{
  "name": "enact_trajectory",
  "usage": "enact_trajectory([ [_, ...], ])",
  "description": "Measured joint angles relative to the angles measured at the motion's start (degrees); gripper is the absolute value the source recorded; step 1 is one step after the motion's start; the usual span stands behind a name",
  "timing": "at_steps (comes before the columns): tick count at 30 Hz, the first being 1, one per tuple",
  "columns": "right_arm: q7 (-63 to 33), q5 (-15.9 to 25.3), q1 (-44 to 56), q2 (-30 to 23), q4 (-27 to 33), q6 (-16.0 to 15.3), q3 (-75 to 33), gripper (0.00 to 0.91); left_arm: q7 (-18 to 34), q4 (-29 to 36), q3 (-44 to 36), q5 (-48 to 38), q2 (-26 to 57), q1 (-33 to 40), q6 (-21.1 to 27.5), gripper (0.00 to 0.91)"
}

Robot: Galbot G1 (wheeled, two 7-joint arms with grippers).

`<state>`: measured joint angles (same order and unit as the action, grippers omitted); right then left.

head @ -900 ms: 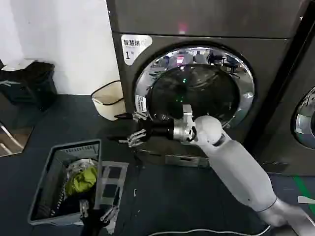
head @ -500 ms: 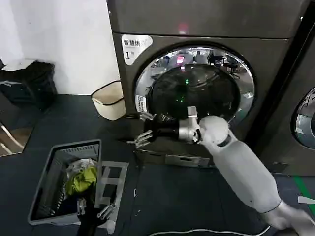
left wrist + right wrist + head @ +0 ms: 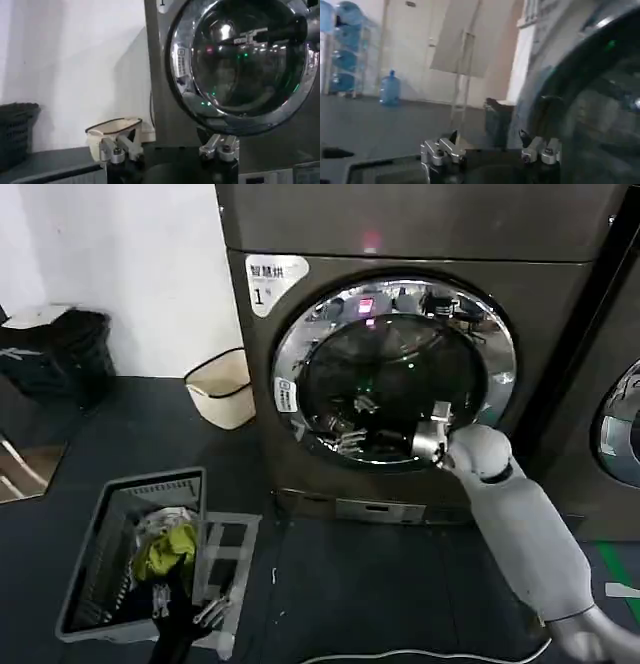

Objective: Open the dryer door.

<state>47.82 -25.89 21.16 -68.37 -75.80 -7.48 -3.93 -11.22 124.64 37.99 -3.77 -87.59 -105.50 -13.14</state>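
The dryer door (image 3: 400, 359), a wide chrome ring around dark glass, sits flush with the front of the machine that bears the "1" sticker (image 3: 268, 282). My right gripper (image 3: 345, 434) is held open in front of the lower left part of the glass, with the wrist (image 3: 440, 444) near the lower right of the ring. In the right wrist view the right gripper (image 3: 491, 149) holds nothing, and the glass (image 3: 600, 100) is close beside one finger. My left gripper (image 3: 188, 609) hangs open and low by the basket. From the left wrist view, the left gripper (image 3: 169, 150) faces the door's chrome ring (image 3: 182, 60).
A grey laundry basket (image 3: 110, 514) holding yellow-green clothes (image 3: 168, 549) stands on the dark floor at the front left. A beige bin (image 3: 222, 389) sits by the dryer's left corner and a black bin (image 3: 60, 349) farther left. A neighbouring machine (image 3: 620, 424) stands at the right.
My right gripper has swung from the door's lower left edge to the right, across the glass, and the arm has shifted right with it. The left gripper has moved slightly left.
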Motion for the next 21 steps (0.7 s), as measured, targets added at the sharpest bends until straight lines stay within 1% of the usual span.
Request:
enact_trajectory([
  [2, -0.8, 0.9, -0.8, -0.9, 1.7, 0.2, 1.0, 0.907, 0.0, 0.3, 0.0, 0.2, -0.1, -0.4, -0.3, 0.907],
  [7, -1.9, 1.0, -2.8, -2.8, 4.9, 0.4, 2.4, 0.907, 0.1, 0.2, 0.7, 1.1, -0.1, -1.0, -1.3, 0.907],
  [10, -1.9, 1.9, -4.0, -3.8, 6.6, 1.4, 3.4, 0.907, 0.3, 0.2, 0.7, 1.1, -0.6, -0.9, -1.4, 0.907],
  [18, -2.1, 1.5, -7.2, -6.0, 9.8, 1.4, 5.1, 0.907, 1.2, 0.1, 0.7, 2.7, -1.9, -0.5, -2.2, 0.907],
  [21, -2.0, 1.2, -8.5, -6.9, 11.3, 1.4, 5.6, 0.907, 1.7, -0.1, 1.2, 2.7, -2.3, -0.1, -3.3, 0.907],
])
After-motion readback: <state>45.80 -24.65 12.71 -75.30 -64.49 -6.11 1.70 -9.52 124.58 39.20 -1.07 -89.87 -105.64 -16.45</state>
